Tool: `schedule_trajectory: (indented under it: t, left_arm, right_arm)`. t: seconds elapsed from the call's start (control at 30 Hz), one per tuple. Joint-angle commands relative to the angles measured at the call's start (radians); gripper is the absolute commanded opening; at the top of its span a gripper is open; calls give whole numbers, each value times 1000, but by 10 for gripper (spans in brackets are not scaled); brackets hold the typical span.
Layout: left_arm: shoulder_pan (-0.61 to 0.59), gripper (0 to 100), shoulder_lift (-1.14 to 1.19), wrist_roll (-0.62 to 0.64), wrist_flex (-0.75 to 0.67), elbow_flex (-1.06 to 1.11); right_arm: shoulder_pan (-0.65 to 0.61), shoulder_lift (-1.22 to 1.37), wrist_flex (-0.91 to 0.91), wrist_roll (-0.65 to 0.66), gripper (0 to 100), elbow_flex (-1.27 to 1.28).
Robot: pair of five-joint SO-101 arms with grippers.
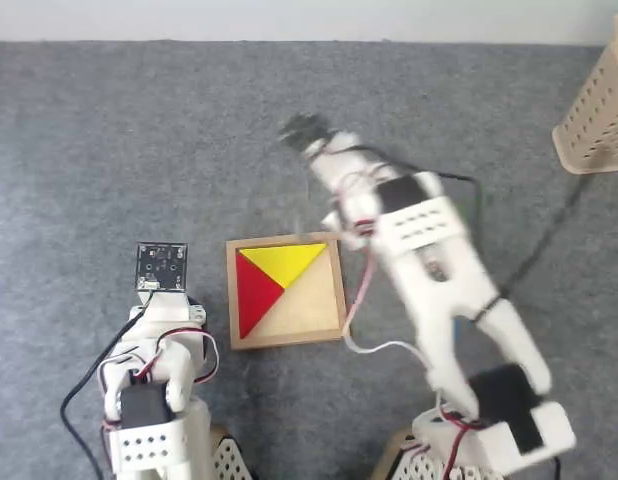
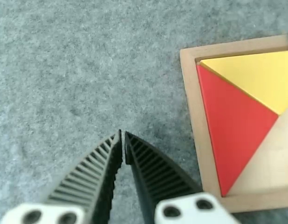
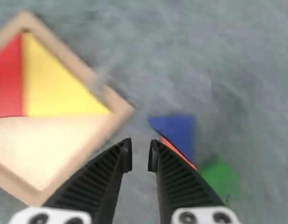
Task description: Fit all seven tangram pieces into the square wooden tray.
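Observation:
The square wooden tray lies mid-table, holding a yellow triangle at its far side and a red triangle at its left. My left gripper hovers shut and empty over bare carpet beside the tray's rim, near the red triangle. My right gripper stands narrowly open with nothing between its fingers, just off a corner of the tray. Beyond its fingertips lie a blue piece, an orange piece partly under one finger, and a green piece.
Grey carpet covers the table. The right arm stretches diagonally past the tray's right side, its blurred tip beyond the far edge. A pale perforated structure stands at the far right. Cables trail near both arm bases.

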Motion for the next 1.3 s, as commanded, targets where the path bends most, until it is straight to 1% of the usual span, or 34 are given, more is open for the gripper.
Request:
schedule_trajectory:
  t: [0.0, 0.1, 0.17, 0.27, 0.37, 0.53, 0.7, 0.87, 0.97, 1.1, 1.27]
  left_arm:
    - [-3, 12, -8, -5, 2, -5]
    - [-3, 12, -8, -5, 2, -5]
    - [-3, 12, -8, -5, 2, -5]
    - [-3, 12, -8, -5, 2, -5]
    - [-3, 12, -8, -5, 2, -5]
    - [-3, 12, -8, -5, 2, -5]
    - [-3, 12, -8, -5, 2, -5]
    - [-3, 12, -8, -5, 2, -5]
    - [-3, 12, -8, -5, 2, -5]
    - [-3, 12, -8, -5, 2, -5]
    - [-3, 12, -8, -5, 2, -5]
  right_arm:
    - [140, -101, 44, -17, 69, -12]
    - [205, -76, 48, 0, 71, -8]
    - [222, -15, 44, 18, 90, -8]
    - [189, 119, -12, 74, 190, -8]
    - [166, 217, -48, 178, 261, -14]
    - [214, 236, -73, 388, 267, 15]
    - [206, 243, -131, 522, 268, 106]
    - [180, 246, -130, 574, 266, 147]
    - [185, 248, -139, 572, 266, 147]
    - [186, 248, -199, 572, 267, 153]
    - [183, 252, -206, 569, 267, 103]
